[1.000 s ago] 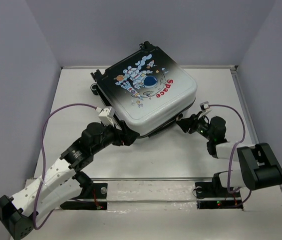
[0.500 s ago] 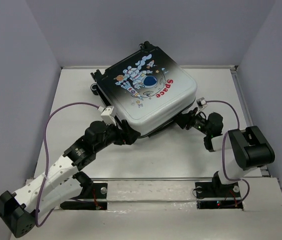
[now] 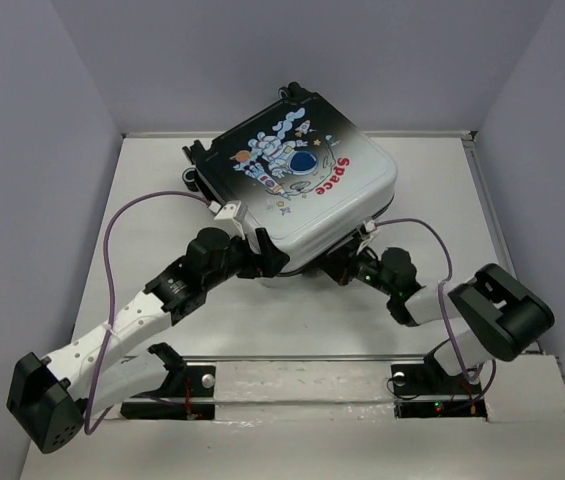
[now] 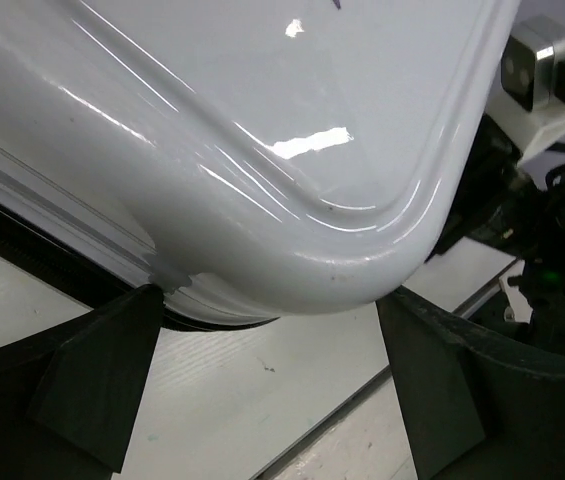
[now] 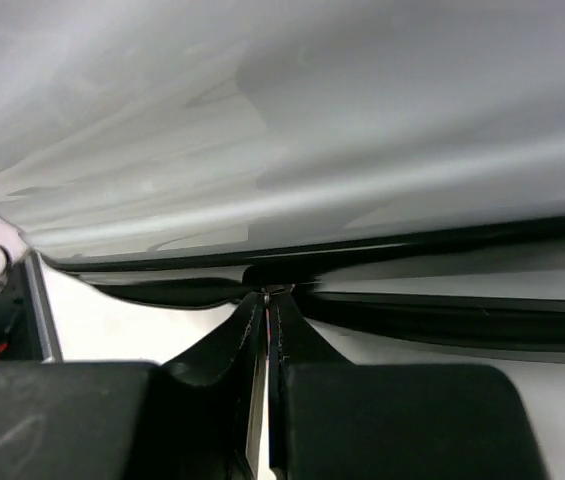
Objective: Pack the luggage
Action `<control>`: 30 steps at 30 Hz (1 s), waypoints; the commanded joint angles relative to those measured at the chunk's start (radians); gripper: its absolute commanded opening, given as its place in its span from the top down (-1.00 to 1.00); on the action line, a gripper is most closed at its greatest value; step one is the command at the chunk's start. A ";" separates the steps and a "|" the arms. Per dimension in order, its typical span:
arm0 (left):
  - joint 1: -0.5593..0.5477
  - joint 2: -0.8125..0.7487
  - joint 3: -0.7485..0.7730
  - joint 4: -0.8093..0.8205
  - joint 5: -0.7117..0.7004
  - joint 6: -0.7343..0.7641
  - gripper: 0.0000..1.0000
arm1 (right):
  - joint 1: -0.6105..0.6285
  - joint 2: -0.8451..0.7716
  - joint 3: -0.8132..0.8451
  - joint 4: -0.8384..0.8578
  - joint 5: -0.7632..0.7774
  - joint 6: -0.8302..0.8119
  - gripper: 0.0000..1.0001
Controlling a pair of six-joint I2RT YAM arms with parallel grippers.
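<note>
Luggage sits far-centre on the table, turned diagonal, one corner pointing toward the arm bases. Lid side is up: astronaut print and red "Space" show, and the shell fades from black at the far end to white at the near end. Black base edge and wheels peek out at the far-left side. Lid lies on the base; can't tell if it's zipped.

L gripper is at the near white corner, up at lid shell level. Left wrist view: both fingers are spread wide, one on each side of the rounded corner, nothing held. Can't tell if the finger tips touch the shell.

R gripper is tucked under the near-right edge of the lid, just beside the L one, with the corner between them. Right wrist view: fingers are pressed together with only a thin slit left, tips right at the black zip band under the white shell. Can't tell whether anything is pinched there.

R wrist cam block, white, shows at the top right of the left wrist view, behind the corner. Grey walls enclose the table on three sides.
</note>
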 commanded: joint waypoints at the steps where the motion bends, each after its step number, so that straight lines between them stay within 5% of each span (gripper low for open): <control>1: 0.002 0.067 0.132 0.217 -0.028 0.032 -0.98 | 0.321 -0.102 -0.011 -0.181 0.317 -0.072 0.86; 6: -0.003 0.142 0.249 0.252 -0.019 0.019 -0.98 | 0.713 -0.040 0.090 -0.297 0.532 -0.020 0.86; 10: -0.011 0.193 0.321 0.266 -0.008 -0.001 -0.98 | 0.878 0.108 0.308 -0.314 0.622 -0.009 0.86; 15: -0.012 0.261 0.437 0.247 0.009 -0.014 -0.98 | 0.915 0.220 0.373 -0.080 0.615 0.056 0.86; 21: 0.012 0.350 0.629 0.047 -0.061 0.084 -0.98 | 0.915 0.140 0.190 0.007 0.781 0.123 0.86; 30: 0.577 0.373 0.596 0.001 0.113 0.020 -0.98 | 0.915 -0.015 0.107 -0.156 0.778 0.126 0.86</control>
